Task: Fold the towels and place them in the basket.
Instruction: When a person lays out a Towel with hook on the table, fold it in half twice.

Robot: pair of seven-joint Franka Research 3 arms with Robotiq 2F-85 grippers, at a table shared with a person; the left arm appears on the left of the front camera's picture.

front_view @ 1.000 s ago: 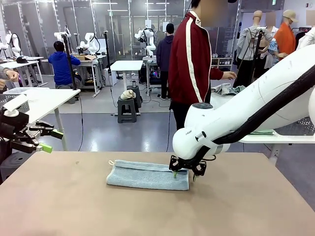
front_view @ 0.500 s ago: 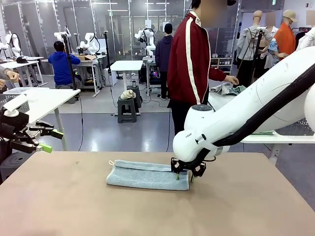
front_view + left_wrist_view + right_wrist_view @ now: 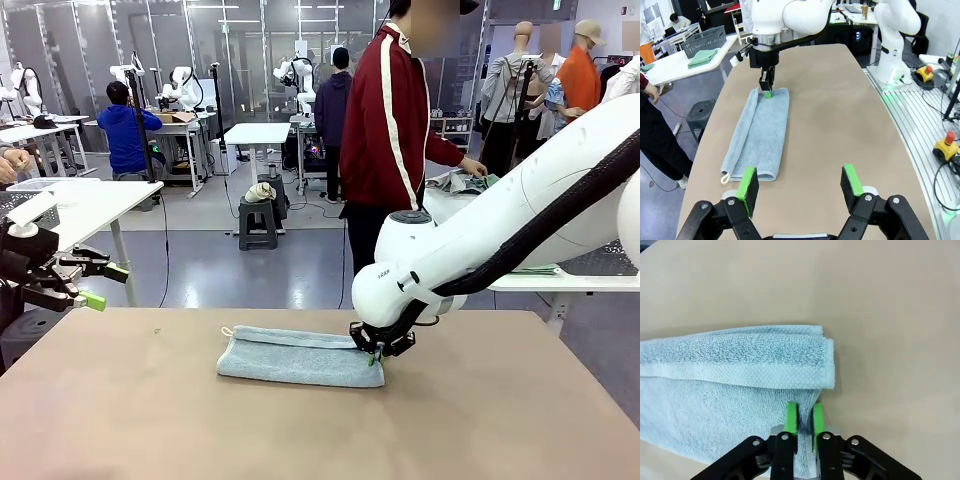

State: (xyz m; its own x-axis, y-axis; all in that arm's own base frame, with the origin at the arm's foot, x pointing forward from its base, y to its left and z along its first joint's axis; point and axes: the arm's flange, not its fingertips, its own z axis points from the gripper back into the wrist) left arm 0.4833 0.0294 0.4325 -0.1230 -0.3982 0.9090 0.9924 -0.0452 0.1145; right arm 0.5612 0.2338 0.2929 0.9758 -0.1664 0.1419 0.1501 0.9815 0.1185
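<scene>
Okay, the pale blue towel (image 3: 295,357) lies folded long and narrow at mid tabletop (image 3: 150,420), flat, with its hanging loop at the left end in the front frame. The right pincer (image 3: 376,355) is down at the towel's right end, near the front corner. Its green pads are squeezed almost together with terry cloth pinched between them, so it has hold of the towel. The left pincer (image 3: 107,286) hangs at the left edge of the front frame, jaws spread wide, holding nothing and well apart from the cloth. The step in hand looks like the next fold: take the right end over to the left end. To do it well, I'd check that the pinch has every layer, since I can't tell from the wrist frame whether the lowest one is caught. Then lift only enough to clear the cloth, sweep left in a low arc, and land edge on edge by the loop. The risk is the whole towel dragging; the free pincer could pin the loop end. A grey mesh basket (image 3: 702,41), likely the target, sits on a side table at the upper left of the left wrist frame.
</scene>
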